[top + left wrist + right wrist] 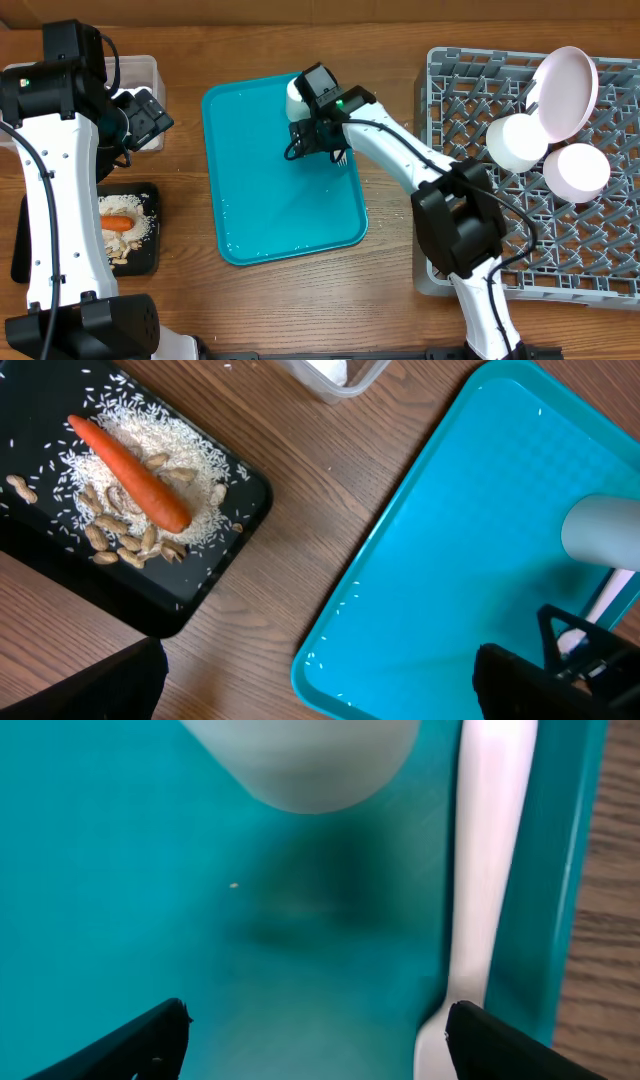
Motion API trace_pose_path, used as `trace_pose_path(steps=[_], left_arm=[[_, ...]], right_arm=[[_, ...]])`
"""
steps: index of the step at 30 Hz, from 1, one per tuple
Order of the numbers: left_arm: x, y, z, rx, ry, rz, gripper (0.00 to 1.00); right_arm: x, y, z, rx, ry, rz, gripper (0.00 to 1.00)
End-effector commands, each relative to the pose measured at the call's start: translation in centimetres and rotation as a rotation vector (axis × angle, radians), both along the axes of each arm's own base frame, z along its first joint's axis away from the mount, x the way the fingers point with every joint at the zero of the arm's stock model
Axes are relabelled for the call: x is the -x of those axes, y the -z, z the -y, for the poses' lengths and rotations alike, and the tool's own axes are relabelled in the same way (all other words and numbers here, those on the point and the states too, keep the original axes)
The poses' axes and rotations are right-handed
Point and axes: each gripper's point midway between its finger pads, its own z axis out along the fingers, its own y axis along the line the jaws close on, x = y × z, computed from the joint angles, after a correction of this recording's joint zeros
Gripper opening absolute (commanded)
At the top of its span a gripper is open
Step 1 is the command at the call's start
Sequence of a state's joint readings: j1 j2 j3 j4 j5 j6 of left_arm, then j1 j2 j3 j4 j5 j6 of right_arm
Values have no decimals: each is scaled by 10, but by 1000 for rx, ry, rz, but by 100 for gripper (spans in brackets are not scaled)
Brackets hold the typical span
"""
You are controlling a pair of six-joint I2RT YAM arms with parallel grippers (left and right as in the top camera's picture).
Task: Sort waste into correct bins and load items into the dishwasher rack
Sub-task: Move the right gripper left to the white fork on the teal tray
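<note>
My right gripper (318,132) is open and empty, low over the teal tray (250,200), just in front of the small white cup (296,96). In the right wrist view its open jaws (320,1045) frame bare tray, with the cup (300,760) ahead and the white plastic fork (490,860) lying by the right finger. My left gripper (142,120) is open and empty above the table. The black tray (150,255) holds the orange carrot (130,470) on beige scraps (120,530). The plate (566,90) and two bowls (515,142) (578,170) sit in the grey rack (470,90).
The clear tub (145,70) stands at the back left, and its corner with something white inside shows in the left wrist view (335,375). A few crumbs lie on the teal tray's near edge (330,660). Bare wooden table (300,510) lies between the black tray and the teal tray.
</note>
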State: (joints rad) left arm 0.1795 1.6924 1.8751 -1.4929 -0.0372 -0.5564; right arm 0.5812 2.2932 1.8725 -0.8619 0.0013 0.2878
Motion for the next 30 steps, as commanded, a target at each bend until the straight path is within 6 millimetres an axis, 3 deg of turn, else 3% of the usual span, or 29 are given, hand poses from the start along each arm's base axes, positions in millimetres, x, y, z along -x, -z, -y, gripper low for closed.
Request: trace_pose_path(steps=[1, 30], left_arm=[[-1, -3, -1, 7, -23, 15, 100], [-1, -3, -1, 7, -23, 15, 100]], right_arm=[[-9, 10, 10, 44, 55, 21, 85], [-33, 4, 14, 70, 92, 136, 84]])
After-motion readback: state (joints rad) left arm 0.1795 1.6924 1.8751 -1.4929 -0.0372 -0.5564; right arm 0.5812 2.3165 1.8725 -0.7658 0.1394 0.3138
